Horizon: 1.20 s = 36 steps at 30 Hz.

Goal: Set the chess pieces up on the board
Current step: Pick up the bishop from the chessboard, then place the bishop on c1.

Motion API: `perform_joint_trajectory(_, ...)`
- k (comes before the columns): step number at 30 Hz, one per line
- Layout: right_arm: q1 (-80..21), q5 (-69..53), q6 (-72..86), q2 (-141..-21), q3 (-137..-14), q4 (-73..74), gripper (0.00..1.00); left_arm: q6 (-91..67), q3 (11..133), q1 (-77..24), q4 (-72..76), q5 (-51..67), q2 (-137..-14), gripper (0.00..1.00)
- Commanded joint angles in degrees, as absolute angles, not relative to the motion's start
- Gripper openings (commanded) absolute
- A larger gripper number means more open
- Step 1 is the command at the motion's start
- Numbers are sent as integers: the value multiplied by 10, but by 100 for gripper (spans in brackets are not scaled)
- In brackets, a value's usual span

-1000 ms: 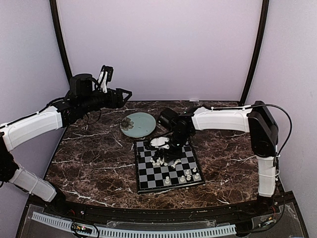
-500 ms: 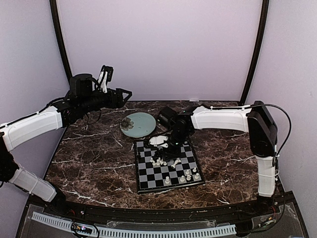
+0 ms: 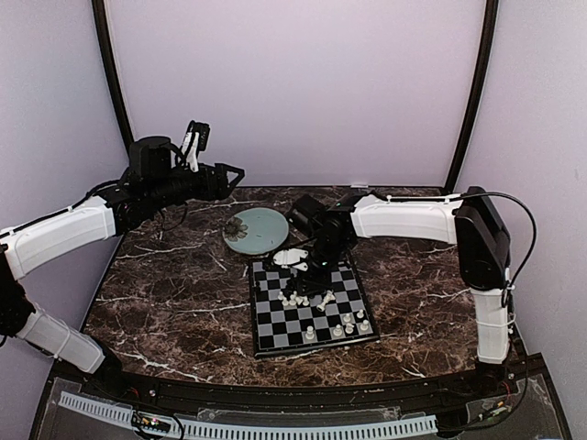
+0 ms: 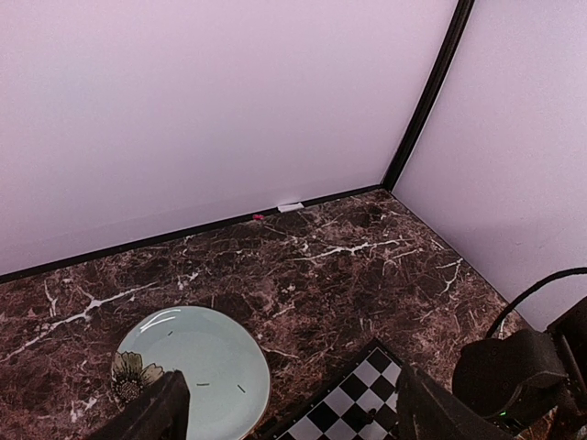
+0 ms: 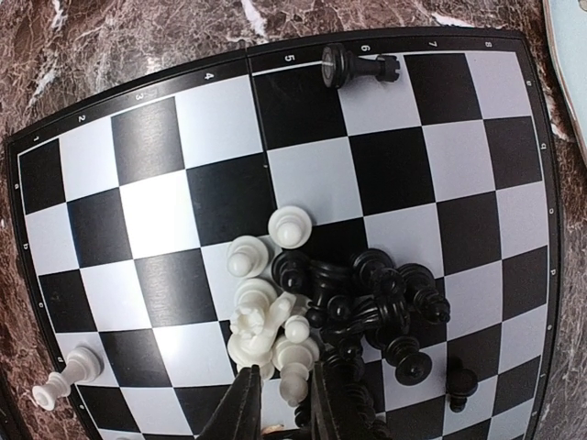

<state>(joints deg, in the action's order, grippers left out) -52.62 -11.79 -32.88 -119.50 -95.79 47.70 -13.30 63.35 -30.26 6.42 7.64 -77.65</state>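
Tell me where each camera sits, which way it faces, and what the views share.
Top external: high behind the bases, looking down on table, board, plate; left arm and right arm show.
Left wrist: on the raised left arm, facing the back wall and plate; own fingers at bottom.
Right wrist: close above the board, looking straight down on the chess pieces; own fingertips at bottom.
Shared: all three show the board.
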Motion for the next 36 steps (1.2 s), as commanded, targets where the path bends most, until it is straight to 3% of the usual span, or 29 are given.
perform_joint_trajectory(1,-531,-123,-325,-1202,-970,479,21,-129,635,-303,62,78,-752,80)
perform_joint_trajectory(12,-532,-120,-325,-1172,-972,488,10,-130,635,-303,62,81,-755,80)
perform_joint_trajectory(28,-538,-118,-325,-1111,-954,499,8,-132,634,-303,63,81,-758,80)
perform_joint_trajectory(36,-590,-143,-341,-1096,-924,514,8,-129,634,-303,62,78,-756,80)
